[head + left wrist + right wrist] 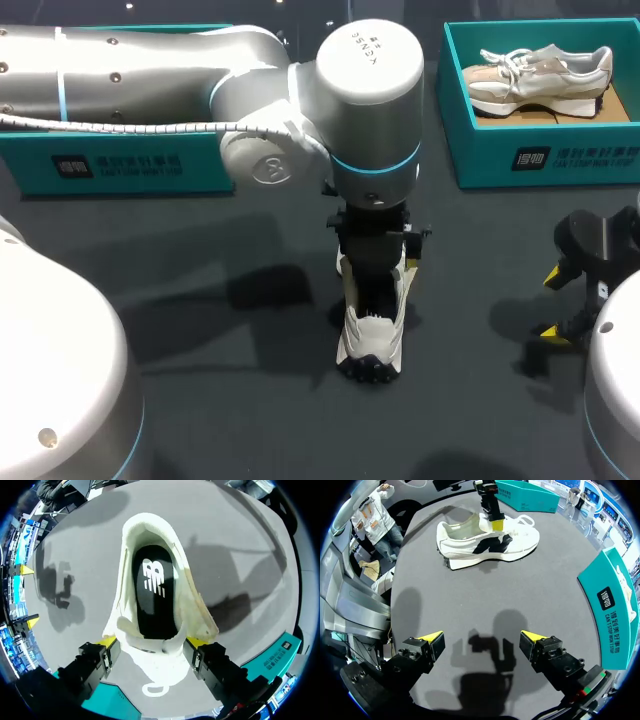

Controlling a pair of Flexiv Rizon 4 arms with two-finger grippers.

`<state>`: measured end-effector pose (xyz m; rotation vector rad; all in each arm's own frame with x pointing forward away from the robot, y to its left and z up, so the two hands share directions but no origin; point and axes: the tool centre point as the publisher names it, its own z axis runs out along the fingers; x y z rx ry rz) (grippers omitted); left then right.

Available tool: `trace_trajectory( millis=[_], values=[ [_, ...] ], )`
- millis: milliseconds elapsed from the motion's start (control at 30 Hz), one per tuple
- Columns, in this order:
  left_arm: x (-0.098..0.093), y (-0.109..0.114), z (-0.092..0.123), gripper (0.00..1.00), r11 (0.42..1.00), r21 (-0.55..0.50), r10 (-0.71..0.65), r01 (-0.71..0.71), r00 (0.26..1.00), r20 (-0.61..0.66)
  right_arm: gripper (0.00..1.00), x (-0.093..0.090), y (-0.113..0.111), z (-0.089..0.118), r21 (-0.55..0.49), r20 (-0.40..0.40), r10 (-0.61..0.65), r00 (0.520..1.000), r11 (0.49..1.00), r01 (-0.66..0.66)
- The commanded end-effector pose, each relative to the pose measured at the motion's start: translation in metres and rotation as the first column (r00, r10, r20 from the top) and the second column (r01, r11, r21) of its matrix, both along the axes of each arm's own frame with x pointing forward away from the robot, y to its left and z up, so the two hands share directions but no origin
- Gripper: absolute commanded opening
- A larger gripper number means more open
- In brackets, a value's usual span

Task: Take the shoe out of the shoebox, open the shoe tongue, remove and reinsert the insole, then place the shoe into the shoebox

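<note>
Left gripper (151, 641): set from above across the middle of the shoe (372, 340), one yellow tip at each flank beside the tongue (150, 642), closing but not yet clenched on the shoe. Shoe: white, upright on its sole at the middle of the desk (200, 400), out of any box. Its long axis runs from the robot outward, heel nearer the robot and toe away, and the fingers cross that axis. Insole (152, 600): black, lying inside, showing through the opening just ahead of the left fingers. Right gripper (482, 637): released and empty, hanging over bare desk well to the shoe's right, facing it broadside. Judgement: the left arm is itself closing in at the tongue, while the right is the free one, and would have to come in sideways, then over the opening. Shoebox (480, 150): teal, far right, well apart, holding a second shoe (540, 75). Other box (120, 165): teal, far left, behind the left arm.
</note>
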<state>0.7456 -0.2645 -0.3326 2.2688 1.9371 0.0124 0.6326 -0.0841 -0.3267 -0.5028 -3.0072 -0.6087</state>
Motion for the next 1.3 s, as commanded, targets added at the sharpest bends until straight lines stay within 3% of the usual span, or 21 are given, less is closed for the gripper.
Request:
trace_trajectory(
  millis=[33,367,567,733,933,1300],
  values=[
    [0.012,-0.001,0.007,0.73,1.000,0.008,0.007,-0.007,1.000,-0.005,1.00,-0.002,0.000,0.001,-0.001,0.002,-0.001,1.000,1.000,0.001],
    [0.038,-0.001,0.031,0.49,0.999,0.007,0.035,-0.035,0.999,0.019,1.00,-0.002,0.000,0.001,-0.001,0.002,-0.001,1.000,1.000,0.001],
    [0.044,-0.002,0.048,0.44,0.999,0.001,0.043,-0.043,0.999,0.005,1.00,-0.002,0.000,0.001,-0.001,0.002,-0.001,1.000,1.000,0.001],
    [0.039,-0.001,0.058,0.35,0.999,0.003,0.048,-0.048,0.999,-0.004,1.00,-0.002,0.000,0.001,-0.001,0.002,-0.001,1.000,1.000,0.001],
    [0.032,0.004,0.065,0.35,0.999,0.007,0.043,-0.043,0.998,-0.046,1.00,-0.002,0.000,0.001,-0.001,0.002,-0.001,1.000,1.000,0.001],
    [-0.003,0.013,0.042,0.26,1.000,-0.002,-0.027,0.027,0.991,-0.132,1.00,-0.002,0.000,0.001,-0.001,0.002,-0.001,1.000,1.000,0.001]
  ],
)
